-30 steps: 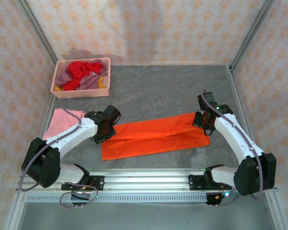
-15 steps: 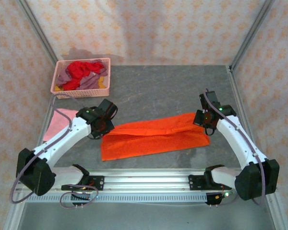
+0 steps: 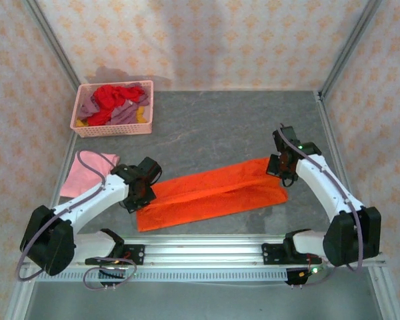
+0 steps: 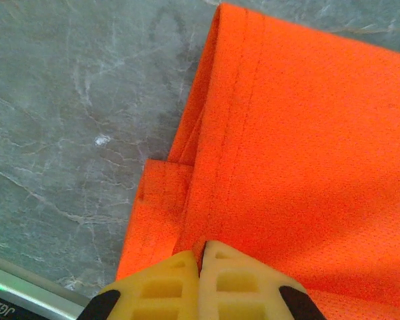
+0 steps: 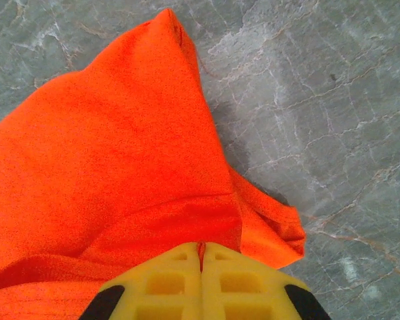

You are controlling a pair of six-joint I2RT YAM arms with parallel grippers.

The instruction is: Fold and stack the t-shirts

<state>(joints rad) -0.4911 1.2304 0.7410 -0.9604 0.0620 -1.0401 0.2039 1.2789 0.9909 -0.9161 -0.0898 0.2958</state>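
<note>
orange t-shirt (image 3: 210, 193): lies flat as a long folded band across the middle of the counter (image 3: 220, 127), slanting from the near left to the far right, stretched between the two arms.
left gripper (image 3: 140, 195): at the band's left end. Jaws clenched on the orange cloth; the yellow pads (image 4: 167, 280) meet with no gap, just beside a stitched hem and a small stepped corner of the lower layer.
right gripper (image 3: 281, 172): at the band's right end. Jaws clenched on the orange cloth, which rises in a tented fold toward the tips; a loose corner lies on the counter just to one side.
pink t-shirt (image 3: 87, 175): flat at the left edge of the counter, beyond the left arm, apart from the orange one.
basket (image 3: 112, 131): pink lattice, far left corner. Holds a crumpled red t-shirt (image 3: 113, 97) on top, with mauve cloth (image 3: 123, 113) and a bit of yellow cloth (image 3: 142, 115) around it.
</note>
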